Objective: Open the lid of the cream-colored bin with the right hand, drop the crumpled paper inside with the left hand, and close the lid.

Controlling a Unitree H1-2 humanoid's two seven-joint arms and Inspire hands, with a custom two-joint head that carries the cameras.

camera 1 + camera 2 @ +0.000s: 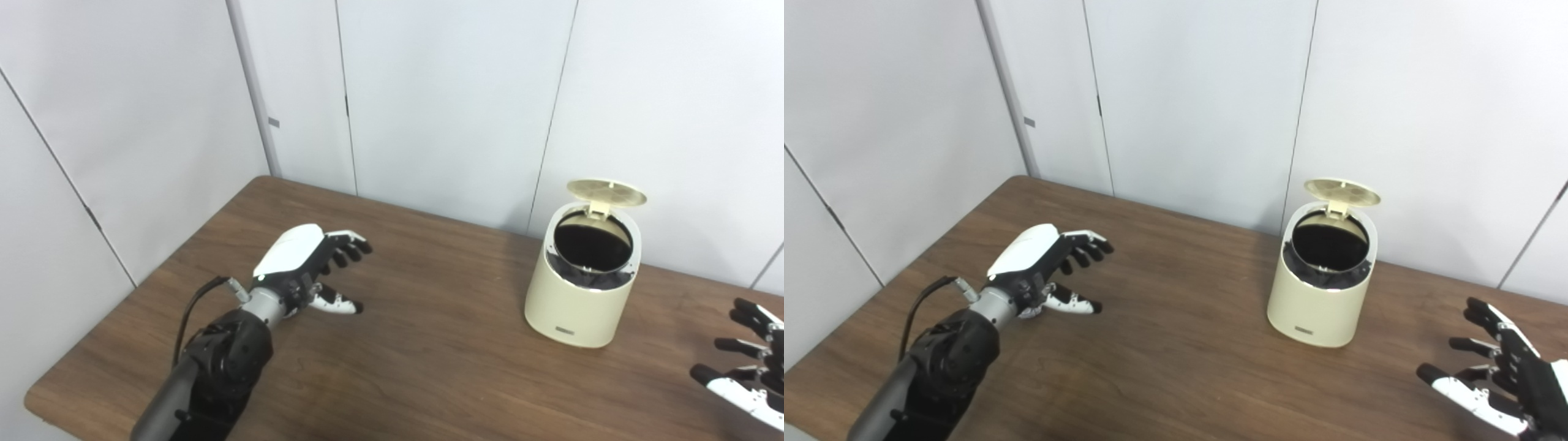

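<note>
While lid [606, 191] up: one bin [582, 288]

Paired head views down onto table [429, 367]

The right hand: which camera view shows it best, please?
The right eye view. There more of the right hand appears, open, fingers spread above the table, holding nothing. In the left eye view the right hand is cut by the picture's right edge, so only the fingers and part of the palm show.

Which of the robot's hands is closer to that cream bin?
The right hand. It hovers open just right of the bin; the left hand, also open, is farther off across the table.
</note>
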